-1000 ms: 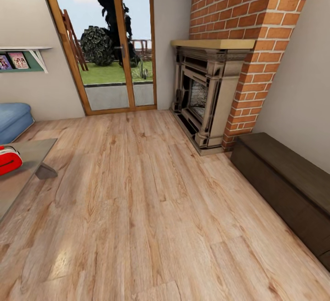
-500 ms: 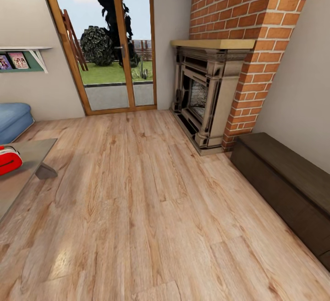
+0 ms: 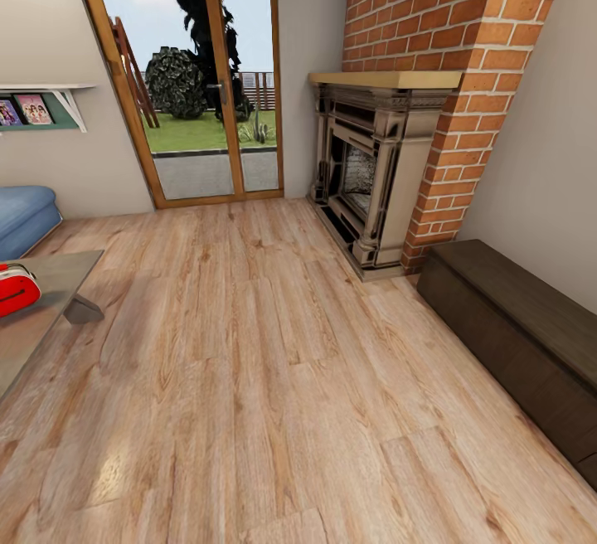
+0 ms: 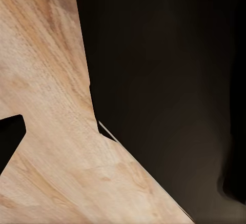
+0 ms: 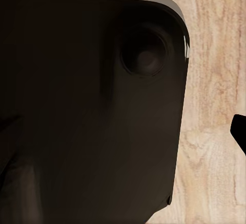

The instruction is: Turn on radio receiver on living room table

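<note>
Head cam, left to right: wall shelf (image 3: 50,100) with a couple of framed photos on the beige wall at far left, blue sofa (image 3: 25,216) corner below it. Under that, the radio receiver (image 3: 16,289), red with a white edge, cut off by the frame's left edge, sits on the grey glossy table (image 3: 46,295) near its far corner; one short table leg (image 3: 83,310) shows on the light wood floor (image 3: 274,378). Radio is upright-ish, dial side not readable from here. Next over, a wood-framed glass door (image 3: 195,71) looks out on grass, a dark bush and a fence. Right of the door, an ornate fireplace (image 3: 369,171) with a pale mantel, set in a red brick chimney (image 3: 452,46). Far right, a long dark wooden bench (image 3: 518,337) stands against the wall, well apart from the table, with open floor between them. Left wrist cam: wood floor plus a large dark robot body panel (image 4: 169,90), finger position not readable, so can't tell whether the left gripper is released or clenched. Right wrist cam: dark rounded panel (image 5: 87,106) with a round recess, floor beside it; right gripper state also can't tell.
</note>
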Motion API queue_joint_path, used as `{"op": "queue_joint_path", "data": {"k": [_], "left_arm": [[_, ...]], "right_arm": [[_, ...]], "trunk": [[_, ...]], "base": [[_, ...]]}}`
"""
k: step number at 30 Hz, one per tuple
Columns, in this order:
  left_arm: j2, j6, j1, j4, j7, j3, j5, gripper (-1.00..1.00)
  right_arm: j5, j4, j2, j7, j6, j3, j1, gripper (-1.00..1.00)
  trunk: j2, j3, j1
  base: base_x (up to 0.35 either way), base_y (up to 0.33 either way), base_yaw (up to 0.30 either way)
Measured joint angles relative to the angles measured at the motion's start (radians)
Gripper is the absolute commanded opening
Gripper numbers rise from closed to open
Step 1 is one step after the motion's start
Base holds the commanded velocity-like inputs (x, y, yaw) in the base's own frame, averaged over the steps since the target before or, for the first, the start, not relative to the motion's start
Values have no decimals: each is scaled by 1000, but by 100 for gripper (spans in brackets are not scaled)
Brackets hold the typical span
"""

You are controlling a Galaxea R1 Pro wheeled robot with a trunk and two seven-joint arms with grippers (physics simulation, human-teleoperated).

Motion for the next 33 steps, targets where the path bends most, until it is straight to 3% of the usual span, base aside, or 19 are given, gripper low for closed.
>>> {"op": "queue_joint_path", "data": {"k": [33], "left_arm": [[0,0,0,0,0,0,0,100]], "right_arm": [[0,0,0,0,0,0,0,100]], "trunk": [[0,0,0]], "base": [[0,0,0]]}}
